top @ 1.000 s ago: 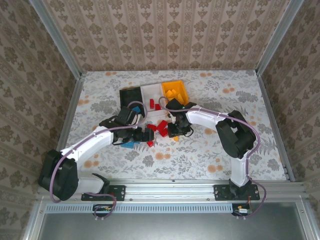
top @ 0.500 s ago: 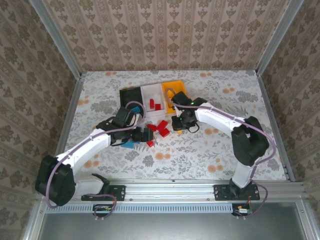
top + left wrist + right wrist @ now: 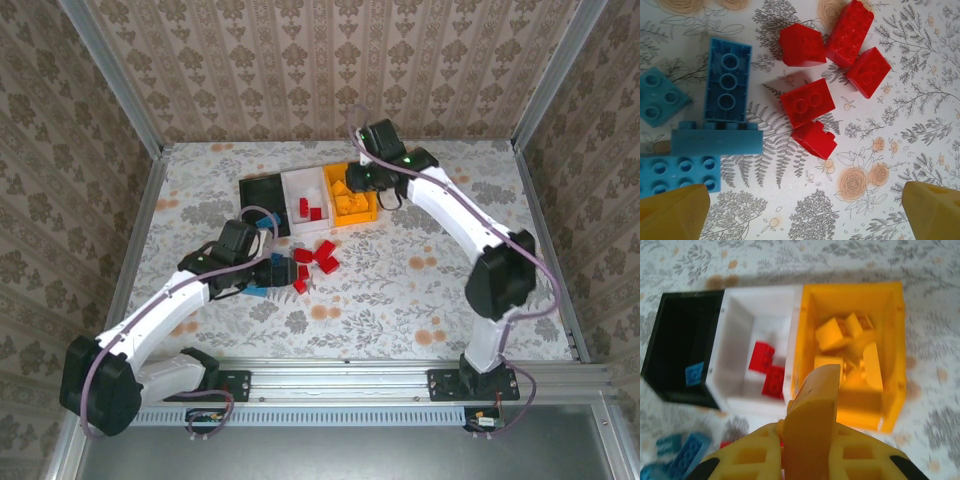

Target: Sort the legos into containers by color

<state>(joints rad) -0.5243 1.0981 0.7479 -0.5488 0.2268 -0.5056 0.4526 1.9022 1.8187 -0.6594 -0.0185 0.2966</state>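
You've got: table cloth (image 3: pixel 420 290), pale with grey leaves and orange roses | walls (image 3: pixel 330 70) on three sides of you, beige damask paper | metal posts (image 3: pixel 110 75) at the back corners | metal rail (image 3: pixel 340 385) along your near edge

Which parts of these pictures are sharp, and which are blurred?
Left wrist: red bricks sharp, the near yellow fingertips soft. Right wrist: slightly blurred overall, the bins soft, the orange brick in the right pincer softest. Top external: evenly lit, no glare.
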